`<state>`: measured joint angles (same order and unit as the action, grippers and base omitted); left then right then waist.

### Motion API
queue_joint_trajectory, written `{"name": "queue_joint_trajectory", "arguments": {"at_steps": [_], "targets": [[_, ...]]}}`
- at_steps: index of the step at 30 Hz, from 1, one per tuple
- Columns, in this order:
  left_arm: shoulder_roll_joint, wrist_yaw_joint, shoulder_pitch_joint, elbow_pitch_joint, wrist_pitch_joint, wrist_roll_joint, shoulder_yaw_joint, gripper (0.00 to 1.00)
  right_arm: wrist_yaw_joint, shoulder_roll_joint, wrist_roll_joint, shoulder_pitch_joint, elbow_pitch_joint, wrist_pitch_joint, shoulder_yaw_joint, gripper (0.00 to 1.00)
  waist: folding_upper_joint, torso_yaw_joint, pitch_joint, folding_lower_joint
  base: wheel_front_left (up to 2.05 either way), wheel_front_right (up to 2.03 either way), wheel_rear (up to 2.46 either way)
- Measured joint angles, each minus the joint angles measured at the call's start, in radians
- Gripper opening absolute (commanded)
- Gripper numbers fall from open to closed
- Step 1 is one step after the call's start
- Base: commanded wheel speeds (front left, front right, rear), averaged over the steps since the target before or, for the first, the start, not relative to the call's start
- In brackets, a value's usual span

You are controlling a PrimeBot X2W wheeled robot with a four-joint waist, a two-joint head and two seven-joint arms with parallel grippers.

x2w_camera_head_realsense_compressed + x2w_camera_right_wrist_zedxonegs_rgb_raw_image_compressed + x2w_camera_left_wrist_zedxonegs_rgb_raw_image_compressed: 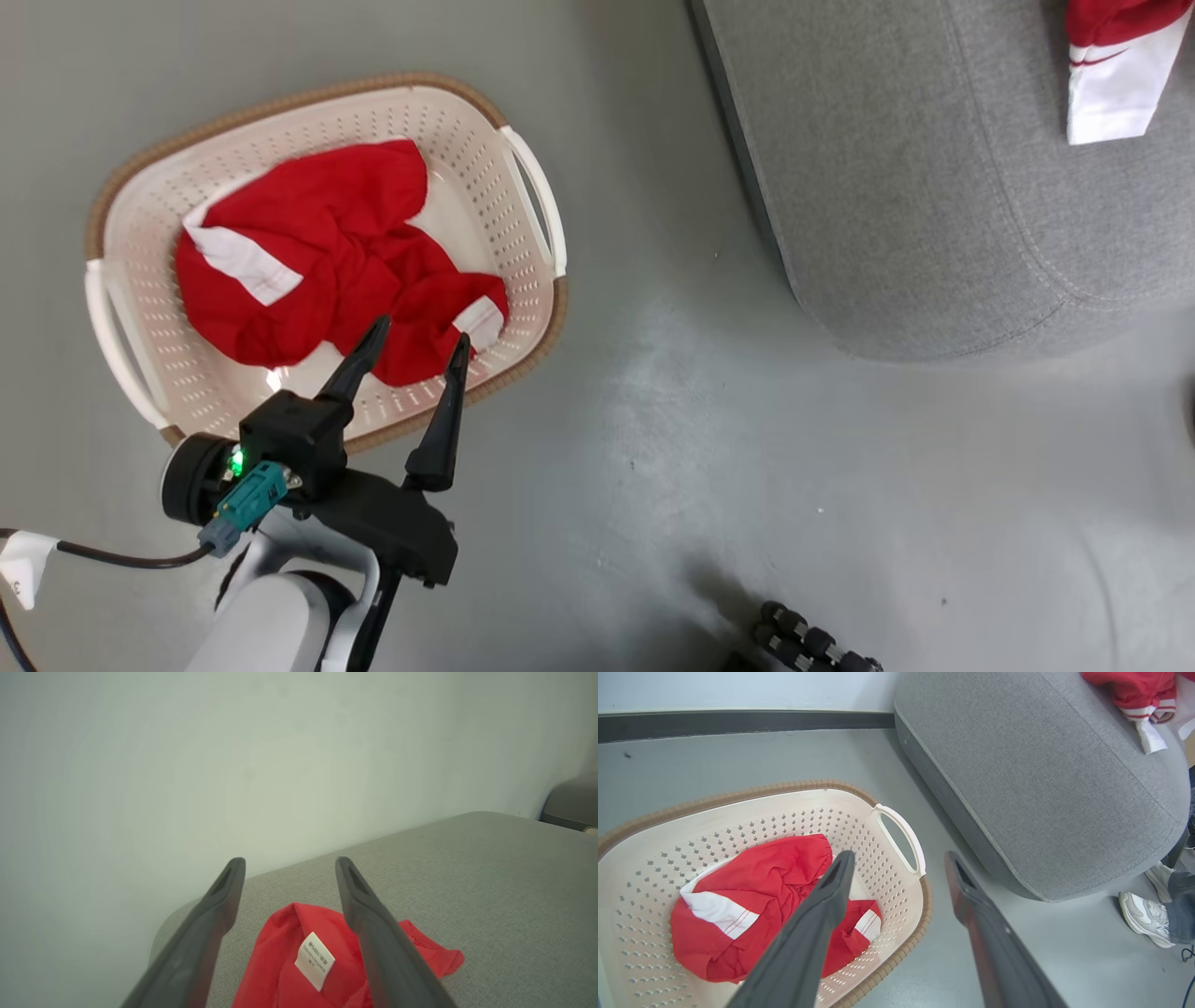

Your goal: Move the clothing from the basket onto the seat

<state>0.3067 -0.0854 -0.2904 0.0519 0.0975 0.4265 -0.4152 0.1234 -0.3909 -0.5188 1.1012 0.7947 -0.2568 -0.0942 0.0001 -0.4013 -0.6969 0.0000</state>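
On the left gripper [421,331]: two long black tapered fingers [446,411], black housing [299,434]. Wrist: green light [236,460], teal plug [245,504], dark cable [121,558] with white tag [23,558]. Glossy white forearm [271,621].

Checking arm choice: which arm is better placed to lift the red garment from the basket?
Left. The left gripper hangs open over the red garment in the basket; the right gripper is open over the seat, above a second garment.

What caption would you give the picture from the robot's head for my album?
Open left end effector hovers over red clothing in the basket, near the grey seat.
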Motion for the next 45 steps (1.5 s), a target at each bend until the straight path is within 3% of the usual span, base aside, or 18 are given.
{"name": "queue_joint_trajectory", "arguments": {"at_steps": [7, 20, 30, 38, 45], "targets": [[-0.082, -0.004, -0.025, -0.101, -0.088, 0.029, 0.026, 1.0, 0.0, 0.056, 0.03, -0.133, -0.17, 0.0, 0.093, 1.0, -0.0003, 0.042, 0.1, -0.0001, 0.0, 0.0, 0.0], [-0.155, -0.002, -0.042, -0.281, -0.217, 0.083, 0.06, 1.0, 0.0, 0.069, 0.075, -0.396, -0.226, 0.0, 0.197, 1.0, -0.0002, 0.189, 0.258, -0.0001, 0.0, 0.0, 0.0], [-0.179, 0.007, -0.024, -0.397, -0.294, 0.108, 0.079, 1.0, 0.0, 0.113, 0.097, -0.541, -0.231, 0.0, 0.307, 1.0, -0.0003, 0.301, 0.401, -0.0002, 0.0, 0.0, 0.0], [-0.189, 0.016, 0.016, -0.445, -0.314, 0.117, 0.083, 1.0, 0.0, 0.128, 0.098, -0.672, -0.225, 0.0, 0.284, 1.0, -0.0002, 0.395, 0.499, -0.0001, 0.0, 0.0, 0.0], [-0.179, 0.016, 0.065, -0.48, -0.33, 0.119, 0.112, 1.0, 0.0, 0.193, 0.097, -0.746, -0.223, 0.0, 0.27, 1.0, -0.0002, 0.462, 0.572, -0.0001, 0.0, 0.0, 0.0]]}}
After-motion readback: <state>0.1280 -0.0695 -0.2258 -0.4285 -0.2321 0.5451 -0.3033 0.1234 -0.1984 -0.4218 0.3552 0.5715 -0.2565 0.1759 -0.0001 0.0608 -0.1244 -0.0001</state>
